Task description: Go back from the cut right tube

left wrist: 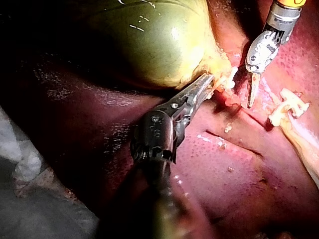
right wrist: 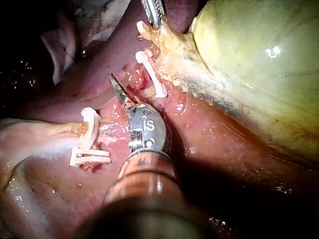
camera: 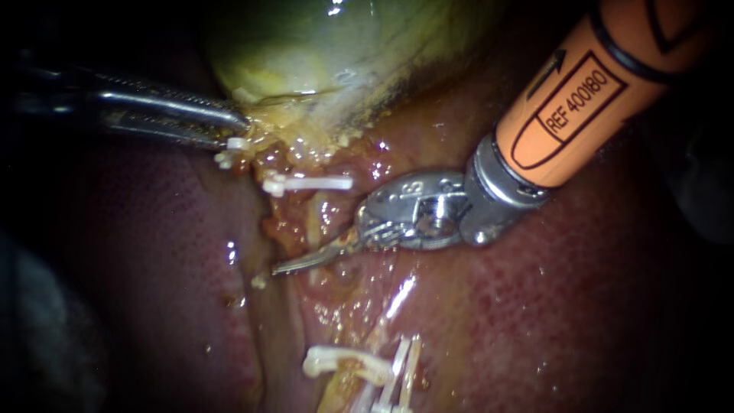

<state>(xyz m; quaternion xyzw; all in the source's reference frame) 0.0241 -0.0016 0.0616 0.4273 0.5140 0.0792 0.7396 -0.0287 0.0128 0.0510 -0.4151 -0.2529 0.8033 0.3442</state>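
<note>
My right instrument [camera: 294, 264], on an orange shaft, ends in two thin blades that lie together, shut and holding nothing. The blades point down-left over raw tissue below a white clip [camera: 306, 183]. A pale tube stump [camera: 312, 226] hangs just behind them. More clips [camera: 344, 359] sit on the lower tube end. In the right wrist view the blades [right wrist: 118, 89] lie beside the upper clip [right wrist: 154, 82]. My left instrument [camera: 238, 126] is shut on the yellowish lower edge of the gallbladder [camera: 321, 53]; the left wrist view shows that hold [left wrist: 208, 82].
Dark red liver [camera: 535, 306] lies all around the dissected bed. A small clip [camera: 225, 158] sits just under the left jaws. In the left wrist view, white gauze [left wrist: 20, 159] lies beside the liver, off to the side of the left shaft.
</note>
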